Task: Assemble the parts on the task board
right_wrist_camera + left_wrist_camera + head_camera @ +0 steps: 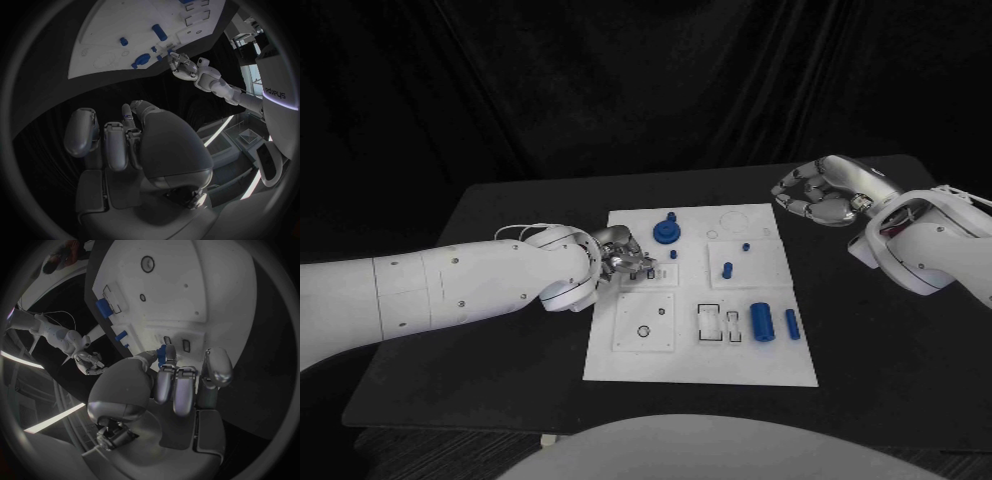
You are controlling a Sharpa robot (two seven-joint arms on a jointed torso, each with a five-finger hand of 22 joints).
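The white task board (pixel 733 355) lies in the middle of the black table. My left hand (pixel 626 262) hovers over the board's left edge and pinches a small blue part (pixel 164 354) at its fingertips. A round blue part (pixel 668 233) stands at the board's far side, with small blue pegs (pixel 728 268) nearby. Two blue cylinders (pixel 762 322) lie at the board's right edge. My right hand (pixel 822 192) hangs above the table beyond the board's far right corner, fingers curled in on nothing.
The board has square recesses (pixel 646 322) and slots (pixel 710 320) on its near half. Bare black table (pixel 502 370) surrounds the board on all sides. A dark curtain closes off the back.
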